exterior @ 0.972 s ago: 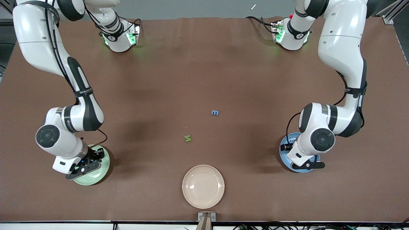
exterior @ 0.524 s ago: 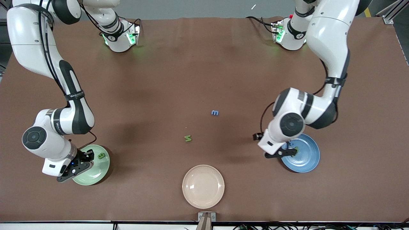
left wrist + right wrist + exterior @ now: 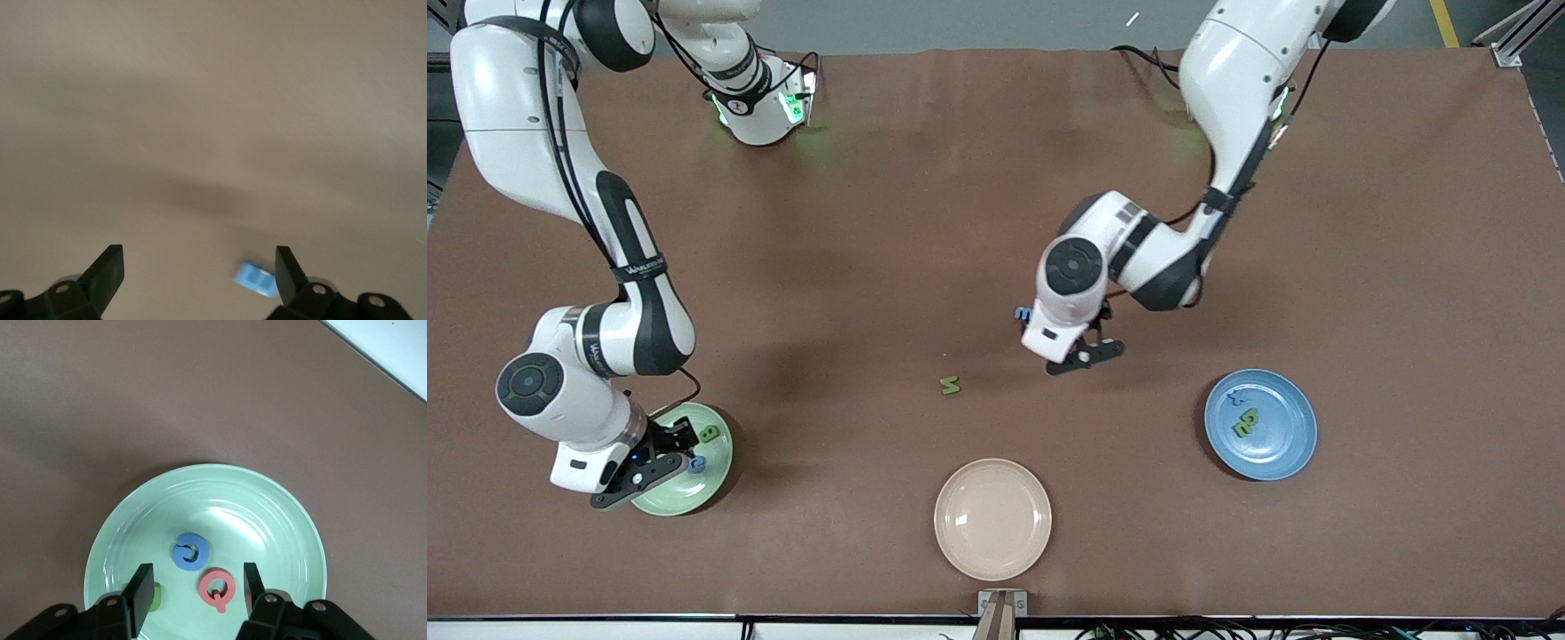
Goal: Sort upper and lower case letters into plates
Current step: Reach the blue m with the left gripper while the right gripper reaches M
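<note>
The left gripper (image 3: 1083, 354) was noted over the middle of the table, its jaws standing wide apart and holding nothing. The blue letter (image 3: 1024, 313) lay on the cloth just beside it, partly hidden under the wrist in the front view. In the left wrist view that blue letter (image 3: 257, 278) sat low between the two fingers, close against one of them and off the midline. The coming grasp was judged to turn on this offset: a small sideways correction toward the letter before descent. The letter's long axis could not be told, as it was blurred. The left arm was clearly the nearer to it.

The right gripper (image 3: 660, 464) was recorded low over the mint green plate (image 3: 716, 471), its jaws parted, nothing between them.

Counts: loose on the table, two letters, the blue one and a green letter (image 3: 951, 386) nearer the front camera. In the mint green plate (image 3: 280, 513), three: a blue ring-shaped letter (image 3: 191, 552), a red Q (image 3: 217, 589) and a green letter (image 3: 155, 597) partly hidden by a finger. In the blue plate (image 3: 1294, 444), a green pair (image 3: 1245, 421) and a dark one, hard to read. A cream plate (image 3: 992, 518) stood empty.
</note>
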{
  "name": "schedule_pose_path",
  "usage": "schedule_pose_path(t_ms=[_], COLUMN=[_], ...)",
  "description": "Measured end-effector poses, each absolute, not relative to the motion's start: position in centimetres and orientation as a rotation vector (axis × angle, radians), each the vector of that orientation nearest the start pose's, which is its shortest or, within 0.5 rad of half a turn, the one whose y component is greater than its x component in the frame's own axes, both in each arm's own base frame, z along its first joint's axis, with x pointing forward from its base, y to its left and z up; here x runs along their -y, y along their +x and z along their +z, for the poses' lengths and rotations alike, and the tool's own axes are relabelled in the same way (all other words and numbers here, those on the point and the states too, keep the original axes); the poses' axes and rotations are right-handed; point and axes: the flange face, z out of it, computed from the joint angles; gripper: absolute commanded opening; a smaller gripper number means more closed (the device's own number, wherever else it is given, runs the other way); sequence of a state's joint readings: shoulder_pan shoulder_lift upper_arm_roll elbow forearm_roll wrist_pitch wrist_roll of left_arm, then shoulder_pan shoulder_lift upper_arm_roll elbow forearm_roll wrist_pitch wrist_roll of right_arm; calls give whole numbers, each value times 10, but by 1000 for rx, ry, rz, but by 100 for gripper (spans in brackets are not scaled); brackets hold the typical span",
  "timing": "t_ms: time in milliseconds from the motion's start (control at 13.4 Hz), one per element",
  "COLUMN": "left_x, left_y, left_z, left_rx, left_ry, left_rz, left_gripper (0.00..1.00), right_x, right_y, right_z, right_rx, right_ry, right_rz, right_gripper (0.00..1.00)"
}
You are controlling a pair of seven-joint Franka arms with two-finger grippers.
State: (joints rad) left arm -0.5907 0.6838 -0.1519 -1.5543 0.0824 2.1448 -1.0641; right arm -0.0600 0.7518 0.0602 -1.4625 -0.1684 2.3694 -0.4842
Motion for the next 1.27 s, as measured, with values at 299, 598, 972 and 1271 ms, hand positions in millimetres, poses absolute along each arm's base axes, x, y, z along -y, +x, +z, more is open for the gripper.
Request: schedule_pose_path(t_ms=[299, 598, 972, 1271], left_x=[497, 494, 491, 488], left_y=[489, 487, 466, 460], left_z=[223, 217, 182, 174], left_rx=[436, 35, -129, -223], left_ry=[-3080, -3109, -3177, -3170], left_rz=[84, 99, 35, 44], left_gripper=[93, 88, 76, 73], right_x=[10, 2, -65, -129], right_y=[736, 733, 719, 708], right_z=[249, 240, 230, 237], right_rx=[915, 799, 533, 390], right_ry=[-3119, -3081, -3100, -3120], right_rz=[-214, -185, -23, 6], right_gripper=[67, 68, 72, 72])
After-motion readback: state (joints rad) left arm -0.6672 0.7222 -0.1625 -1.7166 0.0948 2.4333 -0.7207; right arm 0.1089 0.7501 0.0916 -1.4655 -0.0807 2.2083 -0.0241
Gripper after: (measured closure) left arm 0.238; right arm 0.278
